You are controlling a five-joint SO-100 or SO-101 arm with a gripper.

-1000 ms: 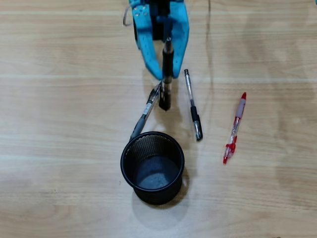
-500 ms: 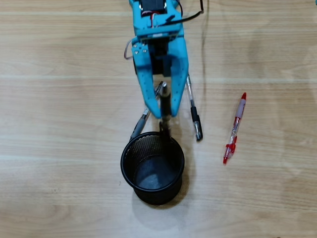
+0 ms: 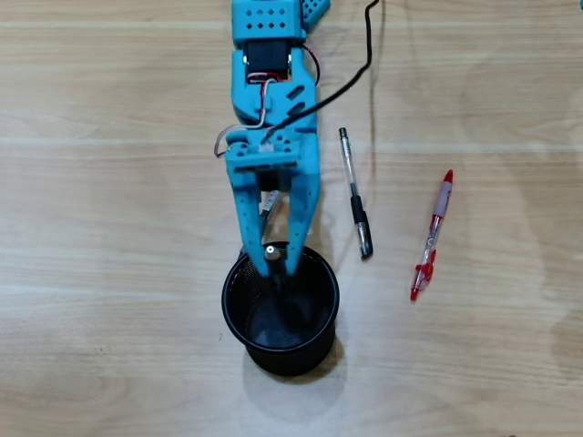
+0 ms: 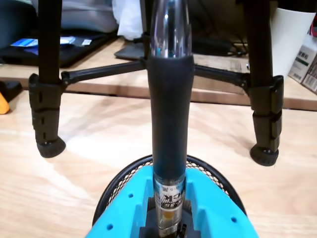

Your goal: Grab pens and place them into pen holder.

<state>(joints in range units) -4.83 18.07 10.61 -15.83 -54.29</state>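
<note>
We are in the delivery step: our hand (image 3: 276,262) is clamped on a black-and-clear pen (image 4: 171,124), which stands upright between the blue fingers, its dark rubber sleeve rising up the middle of the wrist view. In the overhead view the hand hangs over the rim of the pen holder (image 3: 232,314) on the side nearest the arm, with the pen's metal end showing as a small bright dot just inside the mesh wall. The wrist view confirms it: the holder's round mesh mouth lies directly beneath the blue fingers. We judge that the next move calls for spreading the fingers so the pen drops into the cup; since it sits near the rim rather than the centre, a slight reach further over the opening first would make the drop safer. The holder appears empty so far. A second black pen (image 3: 355,195) lies on the tabletop (image 3: 109,228) to the right of the holder in the overhead view, the red pen (image 3: 432,235) further right, and part of another dark pen (image 3: 264,206) peeks out under the arm just above the holder. Those remain to be fetched.
</note>
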